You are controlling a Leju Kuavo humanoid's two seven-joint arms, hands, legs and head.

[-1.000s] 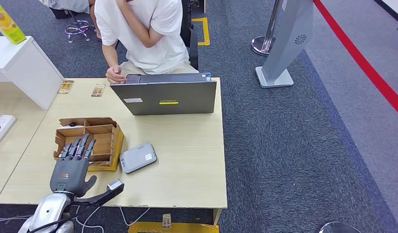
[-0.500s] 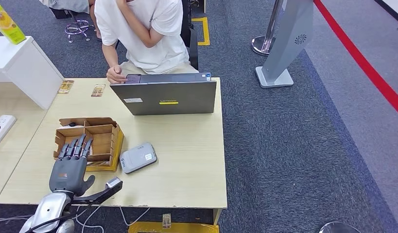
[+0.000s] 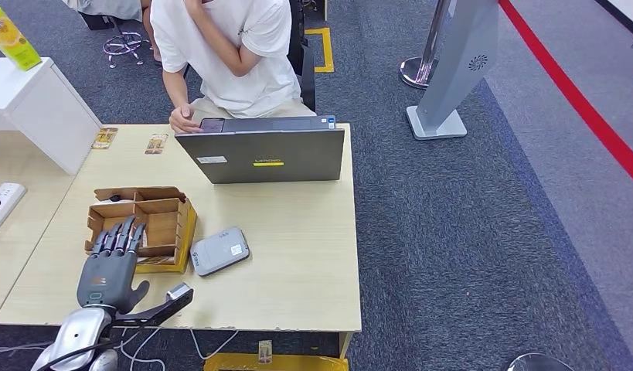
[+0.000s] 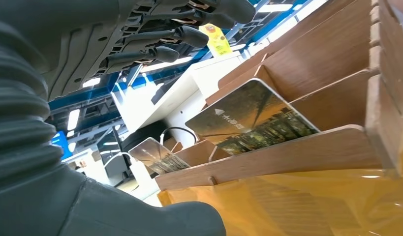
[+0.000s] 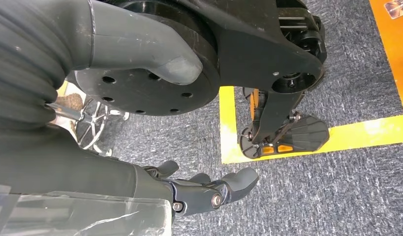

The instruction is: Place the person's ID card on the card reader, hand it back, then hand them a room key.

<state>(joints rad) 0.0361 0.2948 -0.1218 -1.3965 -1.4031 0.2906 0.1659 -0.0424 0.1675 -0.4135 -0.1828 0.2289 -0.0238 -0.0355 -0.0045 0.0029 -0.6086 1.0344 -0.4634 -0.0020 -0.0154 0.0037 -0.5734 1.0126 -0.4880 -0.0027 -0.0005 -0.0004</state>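
A: Since the room keys are stored upright in the wooden card organizer (image 3: 147,220), where is the left robot hand (image 3: 112,267) found?

B: It is held over the organizer's near edge, at about seven o'clock on the worktop (image 3: 290,232), fingers spread and nothing gripped. A room key card (image 4: 251,120) is seen leaning in a slot just beyond the fingertips, presumably for easy pinching.

A: And the card reader (image 3: 219,250)?

B: It is laid just beside the organizer, at its four o'clock, nothing on it. No ID card can be made out.

A: The right robot hand (image 5: 209,189)?

B: It is hung by the floor, fingers held open, nothing held.
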